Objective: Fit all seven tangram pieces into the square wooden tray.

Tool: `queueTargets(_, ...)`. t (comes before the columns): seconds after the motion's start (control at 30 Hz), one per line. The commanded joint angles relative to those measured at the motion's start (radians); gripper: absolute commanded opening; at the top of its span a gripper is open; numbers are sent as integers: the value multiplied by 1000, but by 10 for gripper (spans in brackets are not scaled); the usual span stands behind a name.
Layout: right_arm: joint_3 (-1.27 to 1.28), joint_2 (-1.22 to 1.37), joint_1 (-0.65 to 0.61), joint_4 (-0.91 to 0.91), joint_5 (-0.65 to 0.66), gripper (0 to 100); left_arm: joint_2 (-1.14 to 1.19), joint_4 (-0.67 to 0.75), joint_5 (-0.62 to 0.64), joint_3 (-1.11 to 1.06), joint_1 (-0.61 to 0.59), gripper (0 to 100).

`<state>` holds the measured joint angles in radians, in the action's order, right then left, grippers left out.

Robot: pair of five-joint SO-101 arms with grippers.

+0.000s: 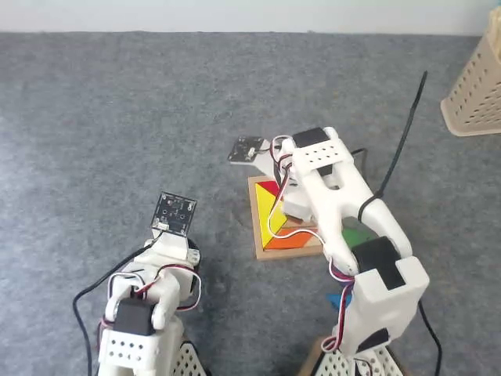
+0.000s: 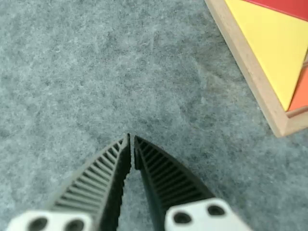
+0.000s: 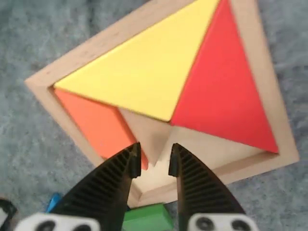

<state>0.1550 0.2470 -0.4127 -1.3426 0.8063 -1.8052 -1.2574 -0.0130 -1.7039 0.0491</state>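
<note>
Left gripper [image 2: 131,140]: fingers closed together, nothing held, low over the grey mat [image 1: 117,102], apart from the tray corner. It is parked and not part of the job right now.

Square wooden tray [image 3: 72,65] sits mid-table under the right arm. In it lie the yellow triangle [image 3: 139,72], the red triangle [image 3: 221,86] touching it along one edge, the orange piece [image 3: 101,125] tucked against the yellow one at the tray wall, and a wood-coloured triangle between the yellow and orange pieces. That makes four pieces in the tray. The rest of the tray floor is bare wood.

Right gripper [image 3: 154,156]: fingers slightly apart, empty, hovering over the tip of the wood-coloured triangle just beside the orange piece.

Outside the tray, the green piece [image 3: 147,217] lies just beside the tray's near corner, and the blue piece [image 3: 54,202] is near it on the mat.

Judgement: just over halfway, three pieces left to fit, with green the likely next pick.

The beige basket [image 1: 473,86] at far right is not involved.
</note>
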Motion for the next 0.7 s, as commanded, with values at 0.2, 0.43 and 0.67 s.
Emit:
queueTargets(0.2, -25, -131, 87, 114, -313, 2, -21, -6, 8, 19, 6, 12)
queueTargets(0.43, 269, -478, 202, 206, -462, 15, -21, -6, 8, 19, 6, 12)
queueTargets(0.67, 390, -610, 321, 41, -413, 88, -21, -6, 8, 19, 6, 12)
